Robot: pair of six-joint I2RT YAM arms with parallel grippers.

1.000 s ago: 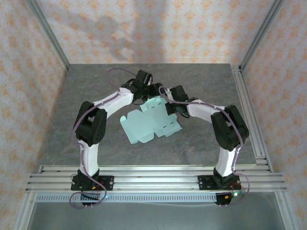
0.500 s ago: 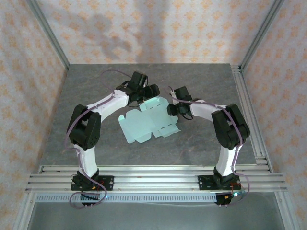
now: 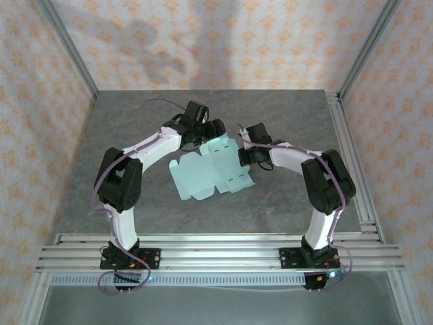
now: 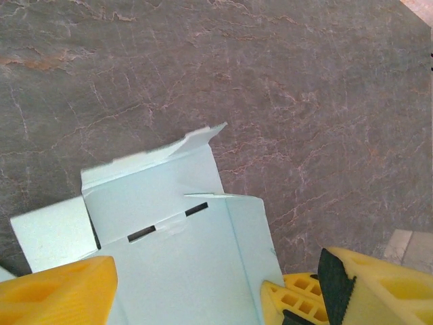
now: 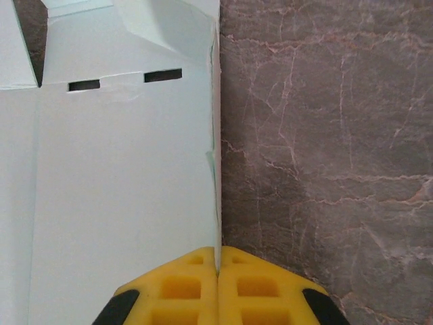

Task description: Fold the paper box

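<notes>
Grey table [image 3: 291,203], right gripper [image 5: 218,269] pinching paper box [image 5: 122,189] edge

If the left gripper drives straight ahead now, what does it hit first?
The paper box: its sheet lies between the left gripper's open fingers, and its slotted fold and raised flap are right ahead. Past that, bare table. Height above the sheet is unclear.

Far end of the paper box [image 3: 206,172] beneath the left claw [image 3: 216,134], its right edge in the right claw [image 3: 242,154]
</notes>
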